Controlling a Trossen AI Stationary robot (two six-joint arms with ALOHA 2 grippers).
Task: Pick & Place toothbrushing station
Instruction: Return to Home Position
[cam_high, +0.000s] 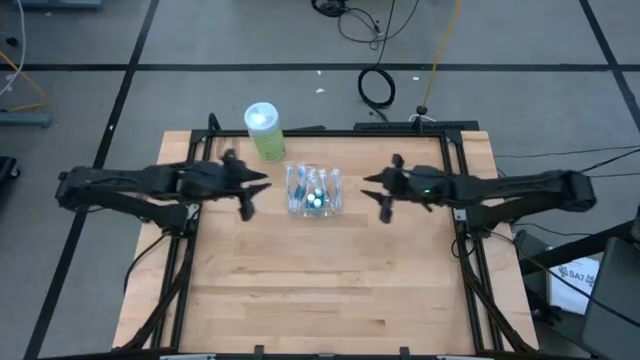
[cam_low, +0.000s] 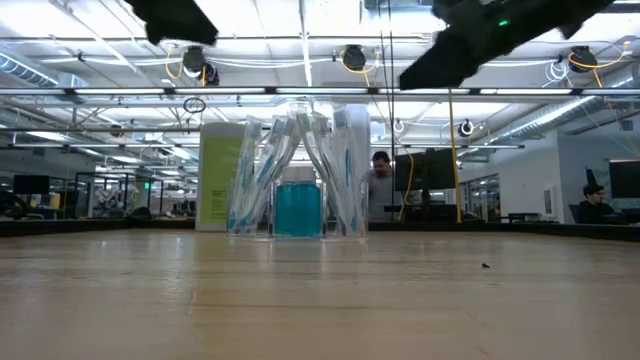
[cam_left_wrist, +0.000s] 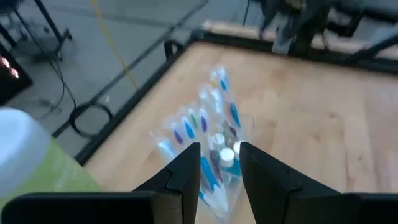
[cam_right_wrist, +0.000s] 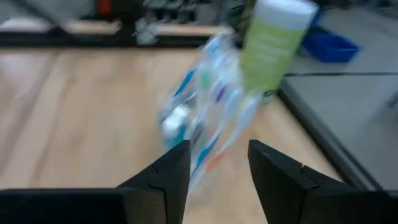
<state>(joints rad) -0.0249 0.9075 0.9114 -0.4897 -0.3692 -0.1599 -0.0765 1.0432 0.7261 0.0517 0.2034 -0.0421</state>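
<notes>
Container: transparent organizer (cam_high: 313, 190) stands upright in the far half of the tabletop (cam_high: 330, 290), about midway between its left and right edges. Contents: a bunch of toothbrushes (cam_left_wrist: 205, 121), handles down and heads fanned outward. The brush colours include blue, and the count cannot be read. In the low view a blue bottle with a white cap shows at the organizer's centre.

Second container: green bottle (cam_high: 266, 133) with a white cap, upright at the far edge of the tabletop, just beside the organizer's far-left corner. Contents not visible.

Left gripper (cam_high: 254, 191): off the table, just left of the organizer. Fingers are partly apart and the gap between them is empty.

Right gripper (cam_high: 378, 196): off the table, to the right of the organizer and a little farther from it. Fingers are partly apart and hold nothing.

Surface: light wood planks in a black frame. One small dark speck (cam_low: 485, 265) shows on the wood in the low view.

Room: grey floor with a coiled black cable (cam_high: 377, 88) beyond the far edge. Open workspace with ceiling lights behind the table. One person (cam_low: 378, 185) is behind the organizer, another person (cam_low: 592, 205) at far right.
</notes>
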